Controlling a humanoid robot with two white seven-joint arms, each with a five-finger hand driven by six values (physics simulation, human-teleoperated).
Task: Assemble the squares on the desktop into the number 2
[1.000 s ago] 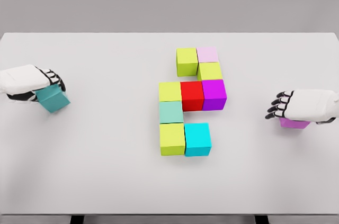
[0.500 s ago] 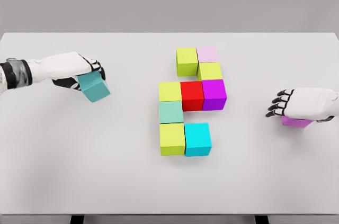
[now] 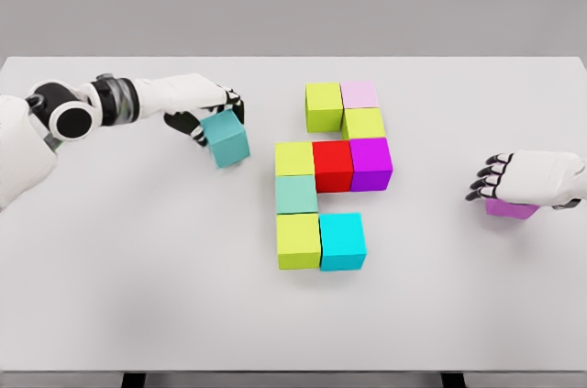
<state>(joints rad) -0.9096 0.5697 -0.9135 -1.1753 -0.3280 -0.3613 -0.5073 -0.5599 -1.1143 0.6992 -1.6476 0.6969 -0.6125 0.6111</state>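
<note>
Our left fingers (image 3: 213, 117) are clamping the teal cube (image 3: 227, 139), which is now riding left of centre, much nearer the block figure (image 3: 332, 172) than half a second ago. Our right hand (image 3: 527, 179) is covering the purple cube (image 3: 511, 209), fingers curled, barely moved.

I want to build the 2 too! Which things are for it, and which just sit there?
For the 2:
- teal cube in the left hand
- purple cube under the right hand
- nine placed cubes

Just there:
- white table
</note>
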